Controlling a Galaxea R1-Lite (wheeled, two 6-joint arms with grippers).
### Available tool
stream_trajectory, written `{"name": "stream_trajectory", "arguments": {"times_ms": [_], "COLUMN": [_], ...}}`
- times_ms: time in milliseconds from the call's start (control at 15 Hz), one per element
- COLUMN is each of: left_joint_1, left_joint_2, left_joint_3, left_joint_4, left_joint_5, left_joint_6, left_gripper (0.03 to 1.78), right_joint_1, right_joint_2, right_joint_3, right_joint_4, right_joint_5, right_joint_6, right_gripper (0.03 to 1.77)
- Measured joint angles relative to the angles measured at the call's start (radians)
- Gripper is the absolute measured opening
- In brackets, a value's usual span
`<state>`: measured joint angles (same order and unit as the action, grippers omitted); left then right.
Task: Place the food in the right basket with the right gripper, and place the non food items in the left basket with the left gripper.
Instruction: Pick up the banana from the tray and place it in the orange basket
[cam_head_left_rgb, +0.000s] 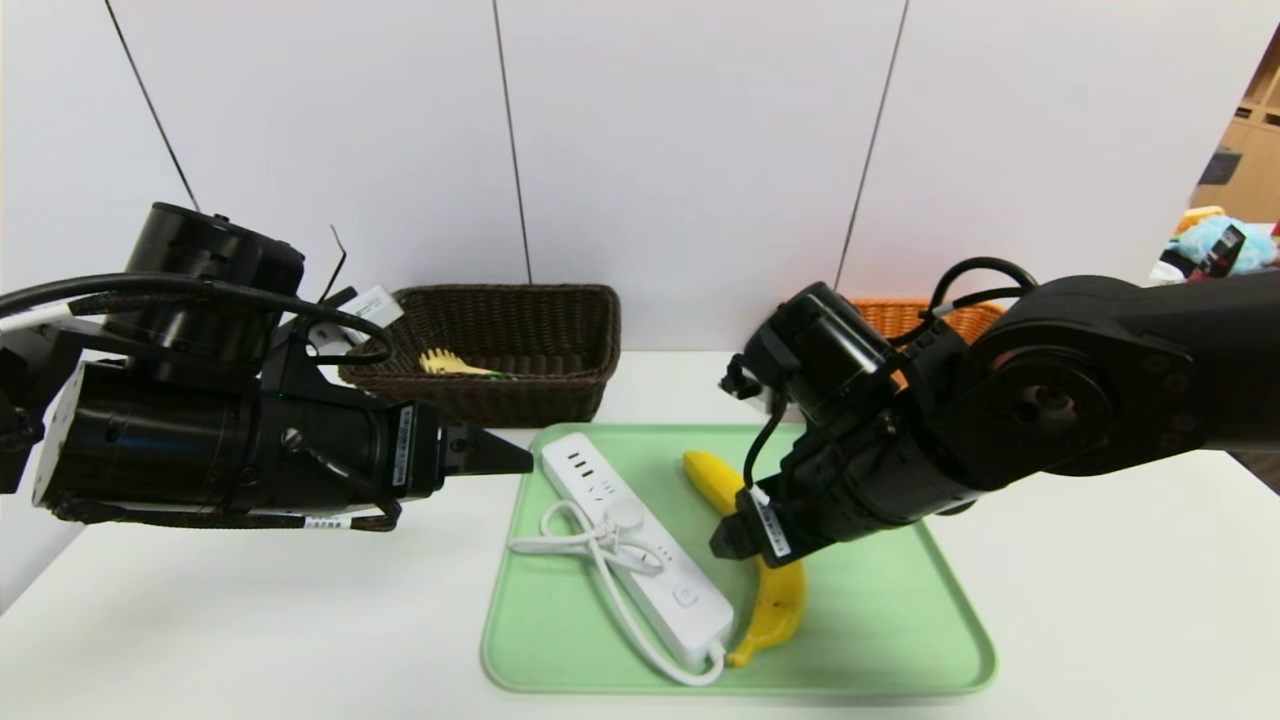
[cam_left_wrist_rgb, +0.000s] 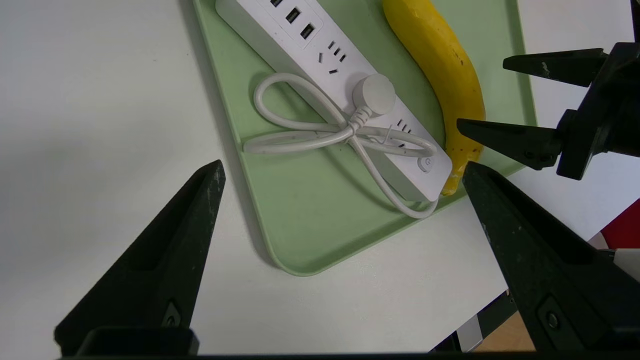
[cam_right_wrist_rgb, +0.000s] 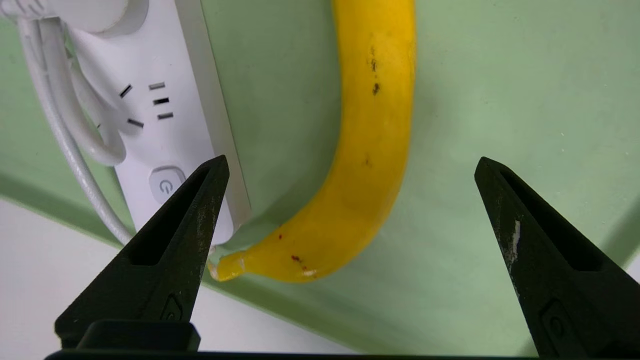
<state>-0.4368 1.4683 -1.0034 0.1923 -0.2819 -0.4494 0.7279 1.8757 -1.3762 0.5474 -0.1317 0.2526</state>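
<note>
On the white table (cam_head_left_rgb: 1100, 620), a pale green plastic tray (cam_head_left_rgb: 880, 640) carried the long curved yellow banana (cam_head_left_rgb: 782, 600) just beside the long white power strip (cam_head_left_rgb: 640, 540) with its coiled cord. The black right gripper (cam_right_wrist_rgb: 350, 172) hung over the banana, jaws spread wide and empty. The black left gripper (cam_left_wrist_rgb: 342, 172) hovered off the tray's left edge, also wide open, holding nothing. The yellow pronged spoon (cam_head_left_rgb: 450, 364) lay in the dark brown wicker basket (cam_head_left_rgb: 560, 400); the orange-tan wicker basket (cam_head_left_rgb: 885, 312) stood behind the right arm.

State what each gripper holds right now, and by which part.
Nothing is held. The right gripper hangs open above the long curved yellow banana on the pale green tray, not touching it. The left gripper is open and empty beside the tray.
</note>
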Motion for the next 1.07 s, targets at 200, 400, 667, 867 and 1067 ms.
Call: {"name": "stream_trajectory", "arguments": {"times_ms": [200,400,667,867,1067], "left_joint_1": [0.0,0.0,0.001,0.001,0.0], "left_joint_2": [0.0,0.0,0.0,0.0,0.0], "left_joint_3": [0.0,0.0,0.001,0.001,0.001], "left_joint_4": [0.0,0.0,0.0,0.0,0.0], "left_joint_5": [0.0,0.0,0.0,0.0,0.0], "left_joint_6": [0.0,-0.001,-0.006,-0.007,-0.006], "left_gripper": [1.69,1.69,1.69,1.69,1.69], "right_joint_1": [-0.012,-0.027,-0.039,-0.041,-0.041], "right_joint_2": [0.026,0.057,0.095,0.106,0.11], "right_joint_3": [-0.015,-0.021,-0.023,-0.024,-0.024], "right_joint_4": [-0.001,-0.004,-0.022,-0.023,-0.022], "right_joint_5": [-0.002,-0.005,-0.004,-0.005,-0.005], "right_joint_6": [0.005,0.009,0.01,0.01,0.009], "right_gripper": [1.7,1.7,1.7,1.7,1.7]}}
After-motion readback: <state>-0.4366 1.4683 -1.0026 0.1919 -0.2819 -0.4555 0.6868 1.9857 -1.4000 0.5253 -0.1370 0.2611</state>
